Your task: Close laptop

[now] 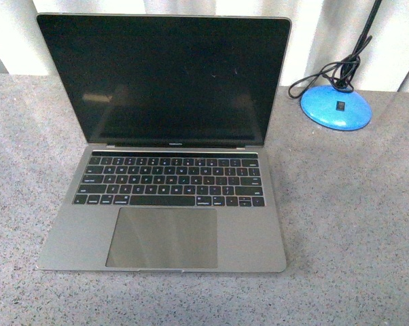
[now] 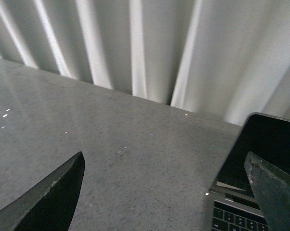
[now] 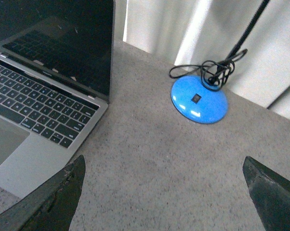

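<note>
The grey-silver laptop (image 1: 165, 142) stands open on the grey table in the middle of the front view, its black screen upright and tilted back, keys and large trackpad facing me. Neither arm shows in the front view. My left gripper (image 2: 165, 166) is open and empty over bare table, to the left of the laptop's screen corner (image 2: 265, 149). My right gripper (image 3: 164, 166) is open and empty over bare table to the right of the laptop (image 3: 44, 91).
A blue round lamp base (image 1: 336, 106) with a coiled black cord and black stem sits at the back right; it also shows in the right wrist view (image 3: 199, 99). White curtains (image 2: 150, 43) hang behind the speckled grey table (image 1: 354, 224).
</note>
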Controlling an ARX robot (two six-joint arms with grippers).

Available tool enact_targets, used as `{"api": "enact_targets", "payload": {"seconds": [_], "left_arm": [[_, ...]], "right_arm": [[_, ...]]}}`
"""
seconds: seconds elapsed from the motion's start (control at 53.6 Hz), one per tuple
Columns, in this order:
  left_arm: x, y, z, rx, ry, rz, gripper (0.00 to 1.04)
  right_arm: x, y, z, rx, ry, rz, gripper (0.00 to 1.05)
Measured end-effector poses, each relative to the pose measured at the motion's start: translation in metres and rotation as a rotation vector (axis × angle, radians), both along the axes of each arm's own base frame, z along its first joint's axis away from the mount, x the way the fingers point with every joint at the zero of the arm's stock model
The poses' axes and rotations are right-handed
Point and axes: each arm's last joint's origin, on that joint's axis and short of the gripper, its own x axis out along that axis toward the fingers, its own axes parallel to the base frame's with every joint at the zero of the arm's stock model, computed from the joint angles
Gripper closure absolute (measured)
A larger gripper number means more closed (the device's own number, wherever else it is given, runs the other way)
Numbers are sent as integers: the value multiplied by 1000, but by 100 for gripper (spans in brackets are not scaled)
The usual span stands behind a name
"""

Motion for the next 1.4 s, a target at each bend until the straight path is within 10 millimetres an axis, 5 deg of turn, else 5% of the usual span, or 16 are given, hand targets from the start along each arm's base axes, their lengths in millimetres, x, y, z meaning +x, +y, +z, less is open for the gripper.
{"api": "enact_targets", "payload": {"seconds": [0.336, 0.391, 0.615, 0.802, 1.398], "left_arm": [[83, -17, 15, 115, 38, -217, 7], [97, -18, 18, 146, 42, -244, 8], [135, -23, 25, 185, 57, -323, 49], [168, -36, 26, 221, 104, -430, 96], [192, -53, 6, 224, 210, -487, 101]], "right_arm": [[71, 37, 27, -33, -20, 91, 10], [78, 40, 27, -43, -23, 87, 19], [95, 47, 33, -59, -31, 132, 61], [117, 59, 39, -104, -32, 182, 104], [182, 107, 36, -115, -40, 267, 104]]}}
